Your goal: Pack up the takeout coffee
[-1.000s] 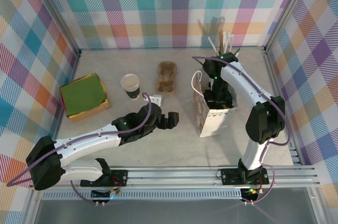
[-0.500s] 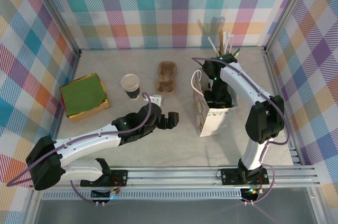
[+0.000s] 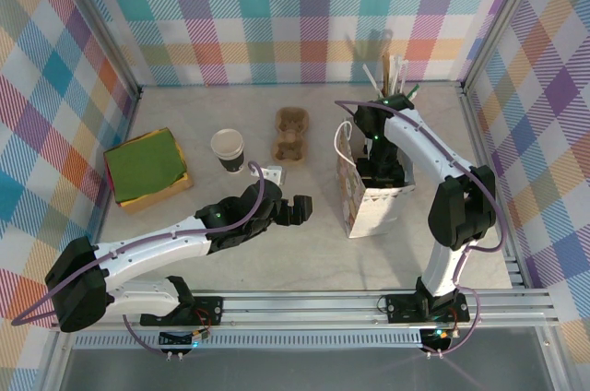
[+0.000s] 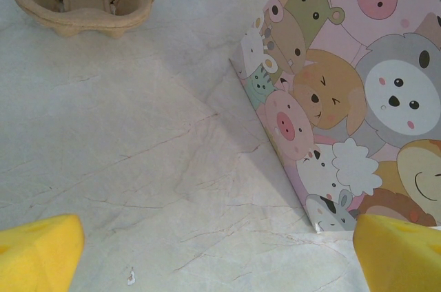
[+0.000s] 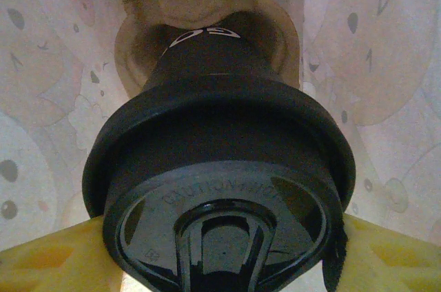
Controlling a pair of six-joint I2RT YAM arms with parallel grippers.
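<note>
Table (image 4: 138,168) is showing between the left gripper's (image 3: 297,210) wide-spread jaws, lower centre. Rightward, inside the bag (image 3: 373,214), the right gripper (image 3: 378,172) is clasping the coffee (image 5: 220,168) at its lid rim. It is probably light, thin-walled and spillable, and the stiff rim is looking the safest hold.
</note>
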